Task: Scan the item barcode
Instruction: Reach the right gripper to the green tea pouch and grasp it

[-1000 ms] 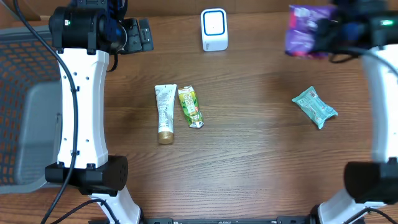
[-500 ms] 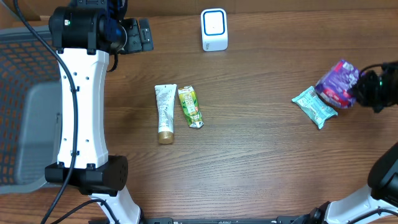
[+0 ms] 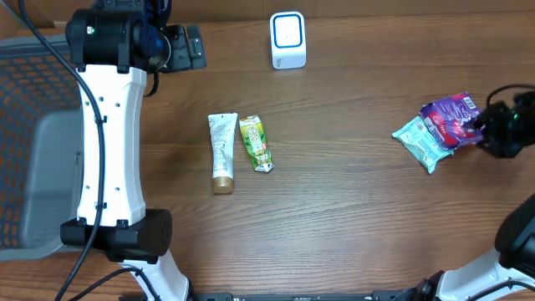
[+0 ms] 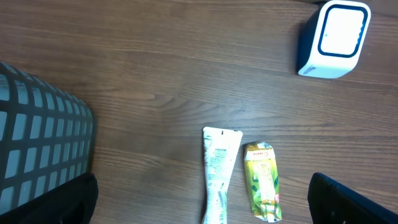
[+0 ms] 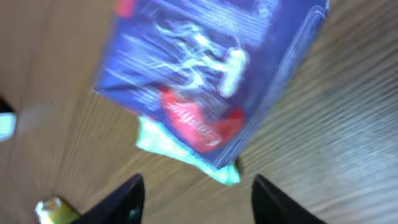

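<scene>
Four items: a purple packet [image 3: 450, 115], a teal packet [image 3: 418, 142], a white tube [image 3: 222, 152] and a green sachet [image 3: 256, 144] lie on the wooden counter [image 3: 334, 217].
Scanner: the white-and-blue scanner [image 3: 287, 39] stands at top centre of the overhead view, well apart from every item.
Purple packet: at the right edge, lying flat with its lower left part overlapping the teal packet.
Right end effector [image 5: 198, 186]: just right of the purple packet, fingers spread with nothing between them. It is released, and the packet lies beyond the fingertips.
Left end effector [image 4: 200, 180]: at upper left, fingers wide apart and empty, looking down on the tube and sachet.
Why so placed: the right-hand pair, far from the scanner, reads as a set-aside pile. The tube and sachet lie side by side mid-counter, probably awaiting their scan.
Basket: a grey mesh basket [image 3: 33, 167] sits at the left edge.
</scene>
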Robot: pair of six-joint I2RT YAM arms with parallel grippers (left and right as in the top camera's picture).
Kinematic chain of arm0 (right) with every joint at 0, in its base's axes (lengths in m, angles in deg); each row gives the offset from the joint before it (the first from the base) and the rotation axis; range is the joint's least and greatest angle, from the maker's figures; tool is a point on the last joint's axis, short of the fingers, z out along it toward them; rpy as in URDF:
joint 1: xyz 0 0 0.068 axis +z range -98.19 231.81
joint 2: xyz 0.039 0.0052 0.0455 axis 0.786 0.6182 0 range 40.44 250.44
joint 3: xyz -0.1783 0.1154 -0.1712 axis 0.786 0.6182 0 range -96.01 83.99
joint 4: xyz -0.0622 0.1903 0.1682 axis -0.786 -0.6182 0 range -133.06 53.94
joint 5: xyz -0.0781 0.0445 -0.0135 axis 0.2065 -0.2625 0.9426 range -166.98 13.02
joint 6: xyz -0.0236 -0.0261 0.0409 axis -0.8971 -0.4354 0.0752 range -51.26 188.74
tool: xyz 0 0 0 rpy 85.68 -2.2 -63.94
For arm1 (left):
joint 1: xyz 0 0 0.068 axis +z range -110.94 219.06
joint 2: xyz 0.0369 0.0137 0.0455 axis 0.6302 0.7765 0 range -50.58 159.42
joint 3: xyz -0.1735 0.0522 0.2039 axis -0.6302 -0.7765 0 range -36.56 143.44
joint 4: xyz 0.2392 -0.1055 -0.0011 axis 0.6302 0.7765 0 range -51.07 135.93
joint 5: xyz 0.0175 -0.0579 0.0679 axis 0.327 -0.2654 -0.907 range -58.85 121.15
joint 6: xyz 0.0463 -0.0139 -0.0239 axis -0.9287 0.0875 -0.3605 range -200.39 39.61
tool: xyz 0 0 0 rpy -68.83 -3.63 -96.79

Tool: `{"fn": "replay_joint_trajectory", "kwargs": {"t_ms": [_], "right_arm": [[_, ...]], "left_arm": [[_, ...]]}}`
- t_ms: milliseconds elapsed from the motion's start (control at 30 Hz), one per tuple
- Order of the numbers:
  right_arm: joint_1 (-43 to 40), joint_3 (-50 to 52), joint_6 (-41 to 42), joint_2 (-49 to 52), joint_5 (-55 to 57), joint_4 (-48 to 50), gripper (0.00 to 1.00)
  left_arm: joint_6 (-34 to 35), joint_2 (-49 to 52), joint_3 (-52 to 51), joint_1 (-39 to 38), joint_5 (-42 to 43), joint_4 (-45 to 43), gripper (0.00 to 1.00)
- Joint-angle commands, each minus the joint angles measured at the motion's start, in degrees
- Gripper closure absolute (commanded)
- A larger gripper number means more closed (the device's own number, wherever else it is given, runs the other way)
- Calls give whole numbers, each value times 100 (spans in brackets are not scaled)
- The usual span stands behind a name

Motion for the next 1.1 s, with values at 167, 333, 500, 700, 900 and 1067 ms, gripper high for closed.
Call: {"fn": "replay_joint_trajectory", "kwargs": {"t_ms": [167,333,500,700,900,1067], "right_arm": [[881,-1985,-697,-125,-901,-1056,37],[2308,-1937,-916,0,-1191,-446,34],[3773,-1609,-520,286,-953,282,36],[5243,-1432,-46,881,-24,1003,37],[6168,-1429,-79,1362,802,1187,37],[6778,-1423,-105,1478,2004,1154,39]], "left_arm": [[-13,28,22,-37,-13,-20,0],[-13,28,22,-37,-13,-22,0],[-13,28,22,-37,-13,-22,1],[-13,28,22,-37,-13,-20,1],[-15,28,22,-37,-11,-20,0],[-13,28,22,-37,-13,-22,0]]}}
